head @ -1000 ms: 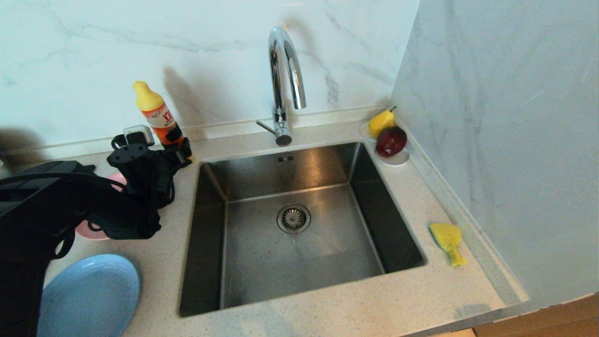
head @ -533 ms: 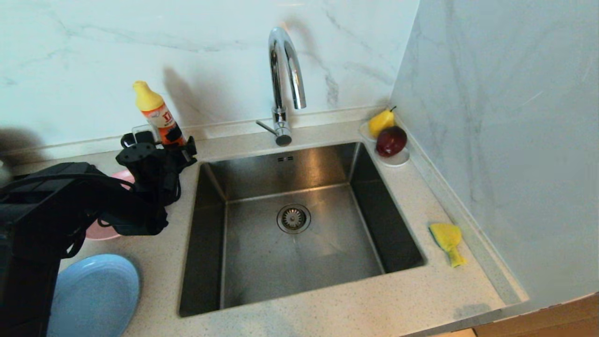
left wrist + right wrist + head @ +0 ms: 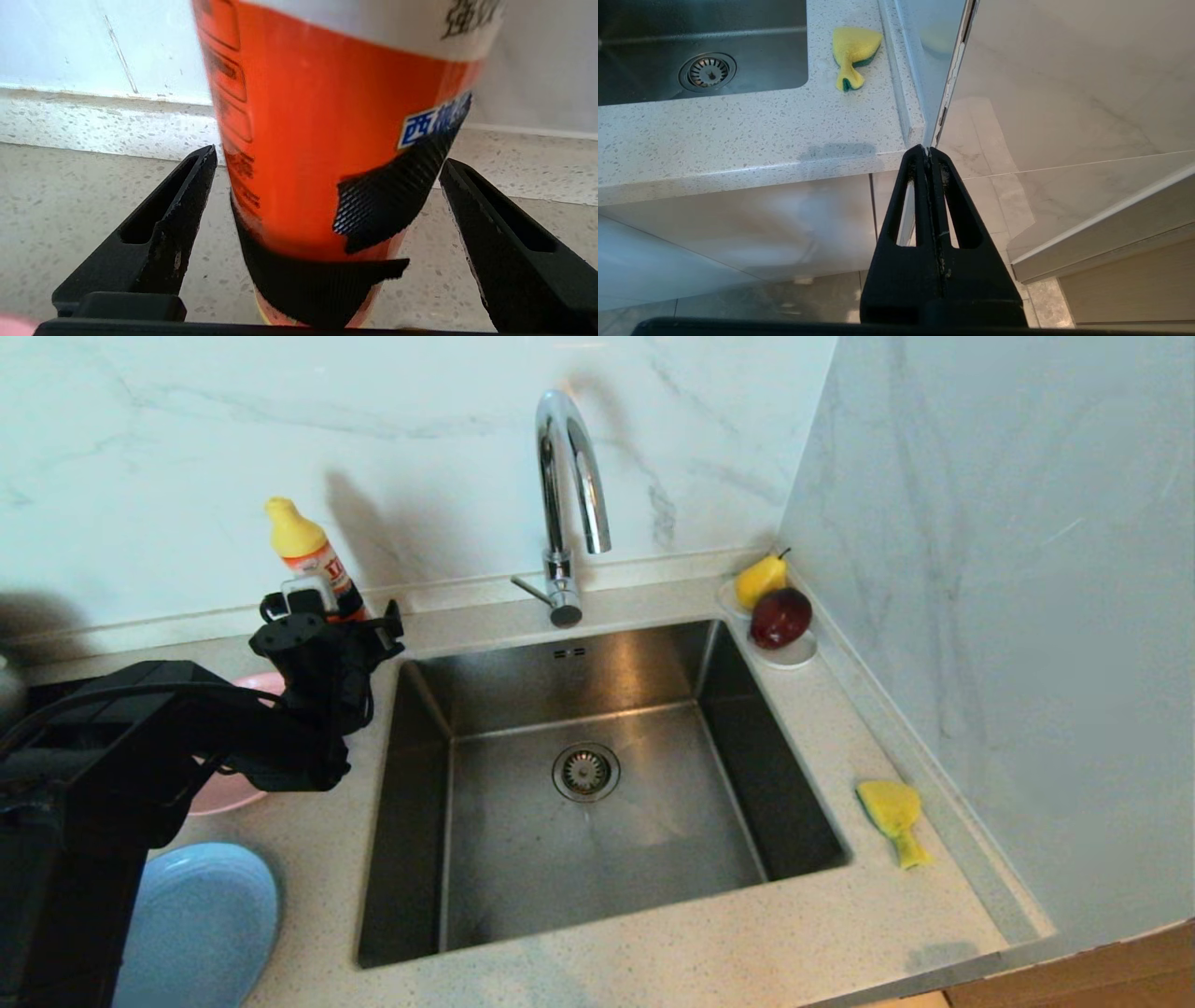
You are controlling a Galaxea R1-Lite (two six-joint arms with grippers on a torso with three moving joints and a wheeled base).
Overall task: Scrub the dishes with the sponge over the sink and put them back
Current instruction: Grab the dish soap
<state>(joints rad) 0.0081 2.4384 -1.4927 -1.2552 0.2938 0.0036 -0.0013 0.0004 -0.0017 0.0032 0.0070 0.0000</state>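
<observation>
A: What is the left end effector (image 3: 327,186) doing?

B: Its fingers (image 3: 177,219) stand wide apart on either side of the orange bottle (image 3: 327,130), low on the body, with a gap on each side. Nothing is gripped yet. The bottle stands upright on the surface (image 3: 653,943), by the back wall, left of the sink (image 3: 579,859).

A: How should it close?

B: I'd say squarely and slowly, so both fingers meet the bottle together. A one-sided push could tip it, and the smooth label looks slippery.

A: And the right end effector (image 3: 930,154)?

B: Pressed together, empty, held out past the front edge of the surface.

A: Where are the task's things?

B: The sponge (image 3: 893,817) lies right of the sink, well apart from the left arm. The pink plate (image 3: 238,793) is mostly hidden behind that arm; the blue plate (image 3: 201,933) sits nearer the front edge.

A: Counts?

B: Two plates, one sponge, one bottle, one tap (image 3: 565,495), one pear (image 3: 761,579) and one dark red fruit (image 3: 780,616) on a saucer (image 3: 794,658). No bowl shows.
</observation>
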